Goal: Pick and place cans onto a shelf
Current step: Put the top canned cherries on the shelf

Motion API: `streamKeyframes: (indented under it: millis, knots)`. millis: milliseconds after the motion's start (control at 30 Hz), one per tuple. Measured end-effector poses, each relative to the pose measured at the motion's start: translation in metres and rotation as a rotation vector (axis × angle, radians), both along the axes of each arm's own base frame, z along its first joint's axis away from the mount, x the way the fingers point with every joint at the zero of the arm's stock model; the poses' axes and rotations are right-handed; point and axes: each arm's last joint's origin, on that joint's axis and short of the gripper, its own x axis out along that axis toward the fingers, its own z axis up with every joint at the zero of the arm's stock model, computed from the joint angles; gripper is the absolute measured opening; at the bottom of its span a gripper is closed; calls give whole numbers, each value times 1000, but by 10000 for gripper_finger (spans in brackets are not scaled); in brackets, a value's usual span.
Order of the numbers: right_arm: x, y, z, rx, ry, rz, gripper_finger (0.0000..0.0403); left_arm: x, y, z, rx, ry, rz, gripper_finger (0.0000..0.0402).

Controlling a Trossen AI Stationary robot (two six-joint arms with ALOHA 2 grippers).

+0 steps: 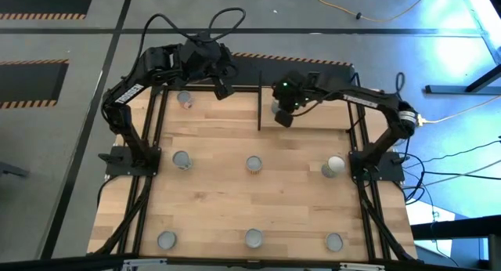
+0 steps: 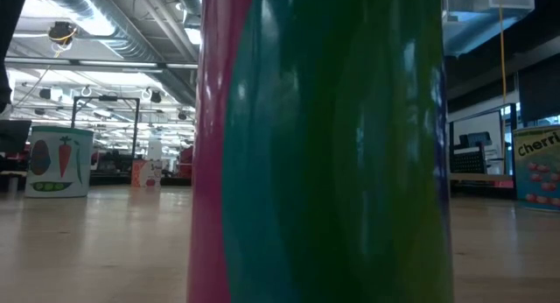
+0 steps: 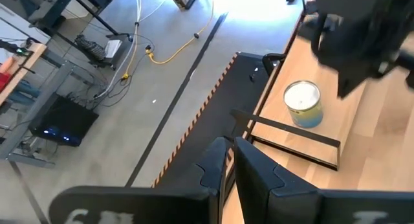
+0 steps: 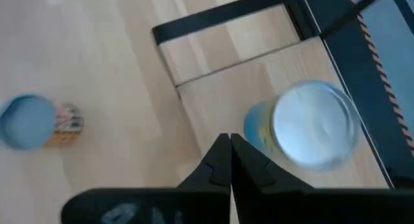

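Light wood tabletop (image 1: pixel 250 200) carries small cylindrical cans with silver-grey round tops, seen from above in rows. Three cans stand along the near edge (image 1: pixel 167 240) (image 1: pixel 254 239) (image 1: pixel 334 242); three more occupy the middle row (image 1: pixel 182 160) (image 1: pixel 254 164) (image 1: pixel 334 166), the rightmost of these upright like the others. One can (image 1: pixel 185 99) stands at the far left, below the left arm.

Shelf: a light wood board with a thin black upright edge panel (image 1: pixel 259 108), at the far middle-right of the table. One blue-and-yellow labelled can (image 4: pixel 304 127) stands on this board, just beside the black panel; the left wrist view shows the same can (image 3: pixel 303 103) upright behind the panel's black edge.

Right gripper (image 1: pixel 283 114) hovers over the shelf directly above that can, its two dark fingers (image 4: pixel 220 166) pressed together with nothing between them. The right wrist view also shows an orange-labelled can (image 4: pixel 39 122) farther off on the tabletop.

Left gripper (image 1: pixel 221 88) is raised over the far edge of the table, left of the black panel; its fingers (image 3: pixel 217 169) stand almost together, and no object is seen between them.

Low view: a pink, green and blue can wall (image 2: pixel 324 145) fills the centre of the frame, with a carrot-printed can (image 2: pixel 59 161) far behind at the left.
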Motion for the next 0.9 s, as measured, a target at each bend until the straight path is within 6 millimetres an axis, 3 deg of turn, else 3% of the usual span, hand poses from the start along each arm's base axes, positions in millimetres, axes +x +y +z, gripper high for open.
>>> streamKeyframes:
  millis: [167,367,567,900]
  knots:
    - [-18,-8,9,12,20,-91,0,0,0,0,-5,4,-4,25]
    - [-26,-19,-11,127,170,-152,0,0,0,0,-5,4,-3,25]
    - [-19,-28,-27,212,182,-86,0,0,0,-1,-5,4,-3,25]
    - [-3,-51,-61,148,254,-128,0,0,0,-1,-5,5,-3,25]
